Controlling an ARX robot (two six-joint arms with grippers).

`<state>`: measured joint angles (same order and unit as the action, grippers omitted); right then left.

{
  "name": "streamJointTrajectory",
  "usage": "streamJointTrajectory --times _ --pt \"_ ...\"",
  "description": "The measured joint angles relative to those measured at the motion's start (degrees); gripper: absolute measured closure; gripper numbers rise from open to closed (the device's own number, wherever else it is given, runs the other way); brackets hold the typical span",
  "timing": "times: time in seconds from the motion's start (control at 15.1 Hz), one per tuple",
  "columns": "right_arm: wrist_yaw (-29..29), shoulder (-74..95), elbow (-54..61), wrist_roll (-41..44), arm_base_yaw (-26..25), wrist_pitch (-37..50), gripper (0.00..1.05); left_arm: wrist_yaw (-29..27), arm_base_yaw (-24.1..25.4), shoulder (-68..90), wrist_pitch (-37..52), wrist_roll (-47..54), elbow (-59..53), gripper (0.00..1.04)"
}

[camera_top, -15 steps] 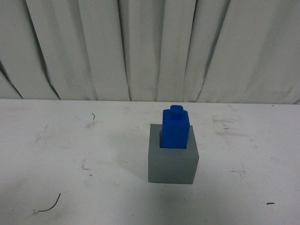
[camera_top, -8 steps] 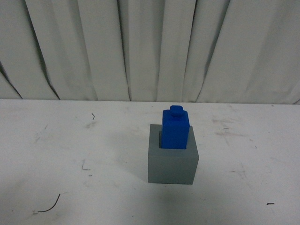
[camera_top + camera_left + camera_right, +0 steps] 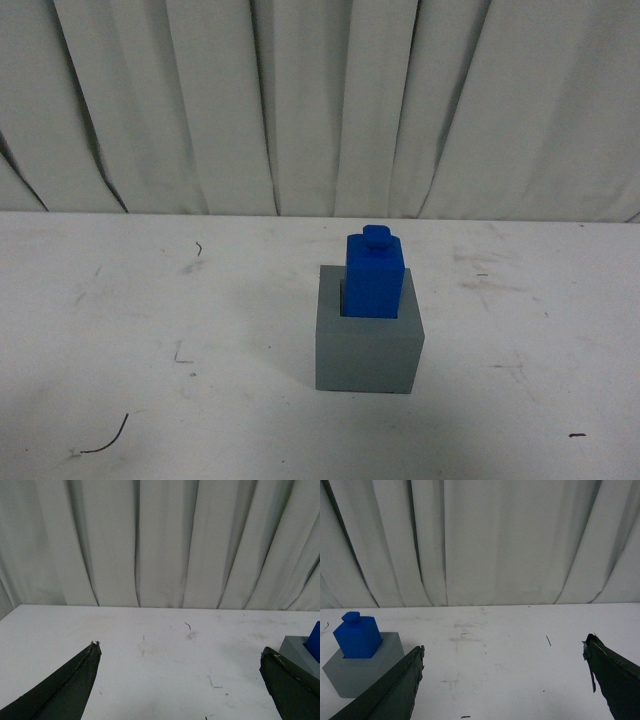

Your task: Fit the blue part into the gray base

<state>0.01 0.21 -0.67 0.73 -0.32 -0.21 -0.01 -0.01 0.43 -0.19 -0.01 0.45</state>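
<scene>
The blue part [image 3: 376, 275] is seated upright in the recess of the gray base [image 3: 367, 345] on the tabletop [image 3: 150, 330]. Both look rigid, light and smooth; the exposed upper sides offer purchase. Both grippers' fingers [image 3: 60, 690] are spread apart, grasping nothing.

The right gripper [image 3: 502, 655] is seen with its two dark fingers [image 3: 395, 690] spread wide apart, and nothing is held between them. A white table [image 3: 510, 655] marked with faint scuffs and small dark specks is shown beneath them. Beside one finger, the gray base [image 3: 357, 672] is seen resting on the table, apart from the gripper. The blue part [image 3: 357, 636] is seated upright in the recess in the top of the base, with its upper portion and round knob left standing above the gray rim. A pleated white curtain [image 3: 485, 540] is hung behind the table.
</scene>
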Motion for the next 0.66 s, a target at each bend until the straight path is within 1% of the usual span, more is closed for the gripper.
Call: streamJointTrajectory --times 0.66 --pt "0.0 0.0 0.0 -0.1 0.0 0.0 0.06 0.0 0.0 0.0 0.0 0.0 0.0 0.07"
